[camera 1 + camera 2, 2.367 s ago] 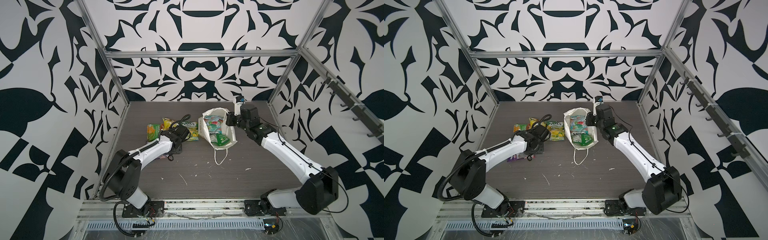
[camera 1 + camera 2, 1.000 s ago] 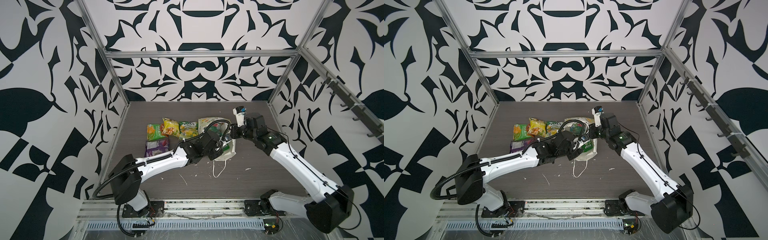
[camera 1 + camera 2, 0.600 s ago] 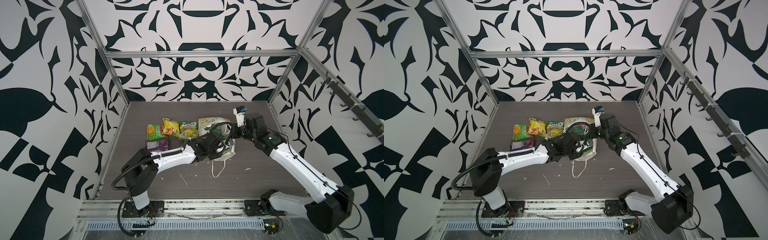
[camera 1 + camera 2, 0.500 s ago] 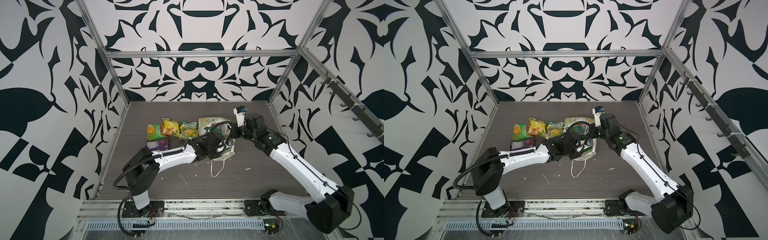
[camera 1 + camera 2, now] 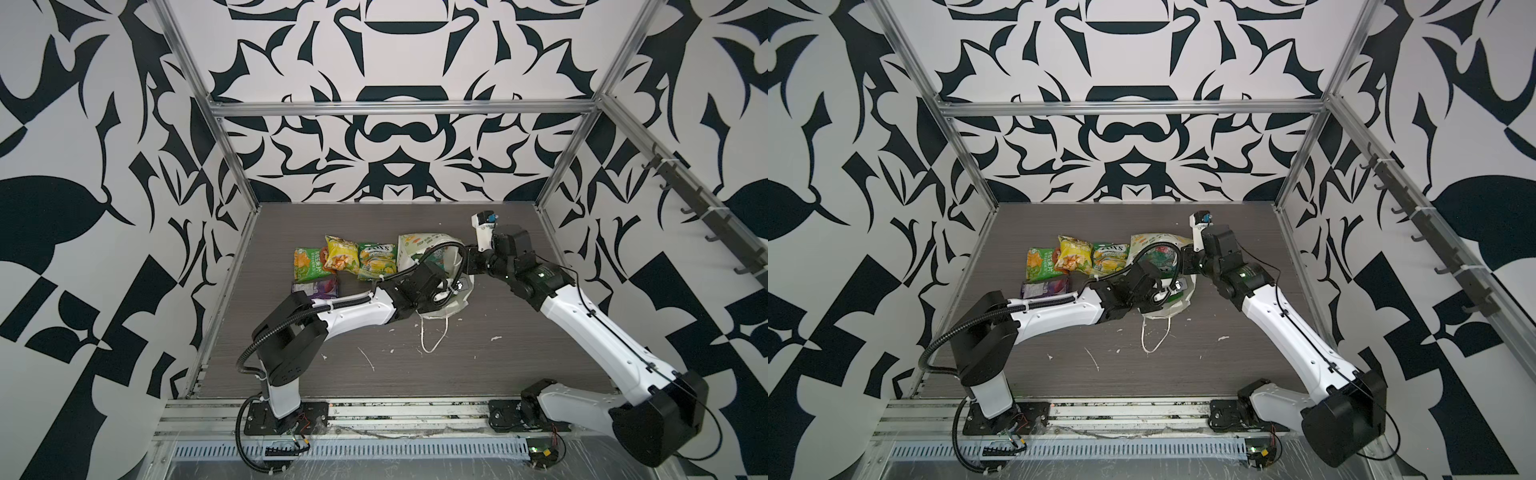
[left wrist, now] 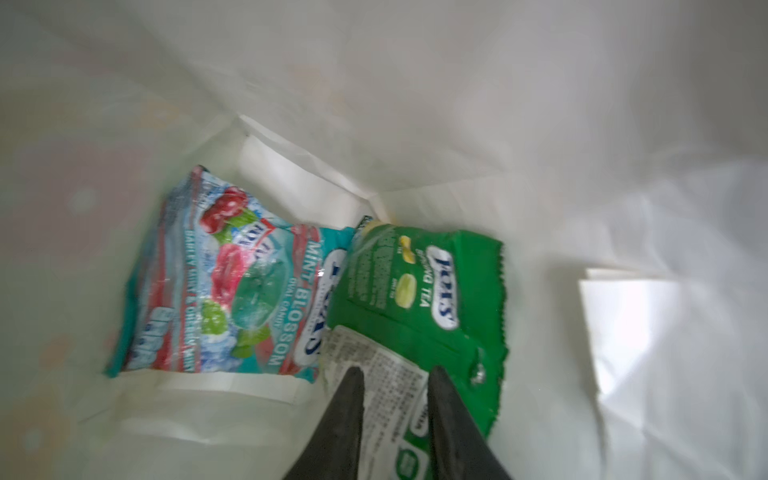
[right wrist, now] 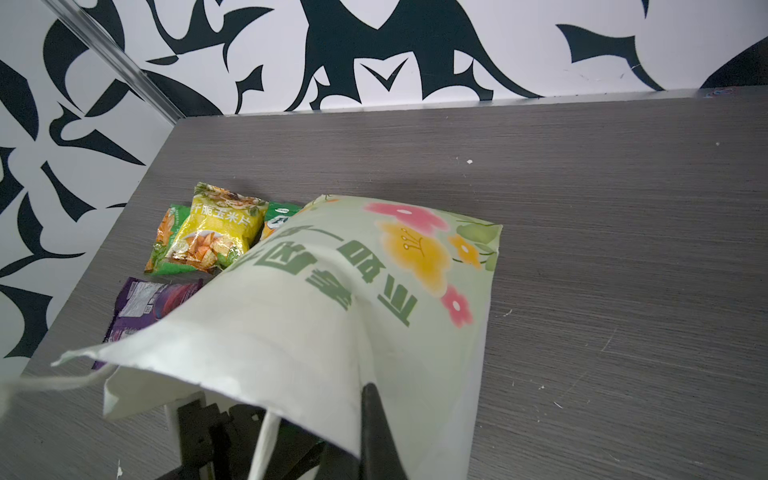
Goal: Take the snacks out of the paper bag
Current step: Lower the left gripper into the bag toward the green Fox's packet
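The white paper bag (image 5: 409,249) (image 5: 1142,243) lies tipped with its flowered side (image 7: 332,311) up. My right gripper (image 7: 365,390) is shut on the paper bag's rim; only one finger shows. My left gripper (image 6: 395,372) is deep inside the bag (image 6: 457,104). Its fingers stand a little apart, straddling the white label of a green snack packet (image 6: 415,291). A teal-red packet (image 6: 232,282) lies beside that one. Several snacks lie on the table left of the bag: green (image 5: 307,264), yellow (image 5: 341,258), green-yellow (image 5: 376,259), purple (image 5: 316,287).
The bag's white cord handle (image 5: 432,336) loops over the dark table towards the front. Small white scraps (image 5: 368,359) dot the table (image 5: 498,353). Metal frame posts and patterned walls close the cell in at the left (image 5: 232,166), back and right.
My left arm left the packets on the table and reached into the bag's mouth, and its jaws have narrowed. The right gripper tipped the bag forward and down.
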Robot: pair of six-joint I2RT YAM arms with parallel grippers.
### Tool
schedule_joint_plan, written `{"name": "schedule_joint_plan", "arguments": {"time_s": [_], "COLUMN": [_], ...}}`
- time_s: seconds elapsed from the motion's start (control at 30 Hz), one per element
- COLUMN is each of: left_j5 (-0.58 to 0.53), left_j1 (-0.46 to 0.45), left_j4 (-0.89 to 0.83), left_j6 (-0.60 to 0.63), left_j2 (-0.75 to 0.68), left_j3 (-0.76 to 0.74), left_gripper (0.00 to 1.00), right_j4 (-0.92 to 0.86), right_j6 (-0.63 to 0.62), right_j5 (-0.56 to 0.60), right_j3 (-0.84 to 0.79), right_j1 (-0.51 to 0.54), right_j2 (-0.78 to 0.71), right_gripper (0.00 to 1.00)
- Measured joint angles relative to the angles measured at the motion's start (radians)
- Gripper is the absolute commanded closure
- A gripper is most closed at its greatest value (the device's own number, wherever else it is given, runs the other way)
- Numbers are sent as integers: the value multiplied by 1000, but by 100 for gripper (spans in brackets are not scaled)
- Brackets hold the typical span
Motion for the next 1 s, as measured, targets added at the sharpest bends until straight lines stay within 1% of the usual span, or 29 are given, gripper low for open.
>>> {"name": "schedule_joint_plan", "arguments": {"time_s": [0.17, 0.23, 0.37, 0.5, 0.67, 0.73, 0.83, 0.87, 0.93, 1.0], "left_j5": [-57, -69, -75, -66, -57, -55, -56, -58, -64, -71], "left_j1": [1, 1, 5, 6, 8, 11, 16, 18, 22, 27], "left_j4": [43, 47, 50, 41, 45, 49, 74, 87, 107, 132], "left_j6": [40, 56, 79, 95, 103, 106, 113, 117, 121, 128], "left_j2": [54, 80, 105, 110, 134, 145, 166, 177, 202, 229], "left_j3": [1, 2, 3, 29, 55, 62, 65, 66, 72, 80], "left_gripper": [67, 63, 51, 44, 43, 45, 51, 55, 60, 73], "right_j4": [-2, -3, -15, -21, -27, -27, -29, -31, -35, -41], "right_j6": [3, 7, 8, 9, 10, 10, 10, 10, 10, 10], "right_j5": [-1, -5, -13, -17, -17, -16, -16, -16, -16, -15], "right_j3": [4, 8, 17, 22, 33, 34, 34, 34, 34, 34], "right_j1": [-9, -11, -11, -12, -17, -18, -19, -19, -20, -22], "right_j2": [0, 0, 0, 1, 11, 14, 17, 18, 21, 22], "right_gripper": [100, 100, 100, 100, 100, 100, 100, 100, 100, 100]}}
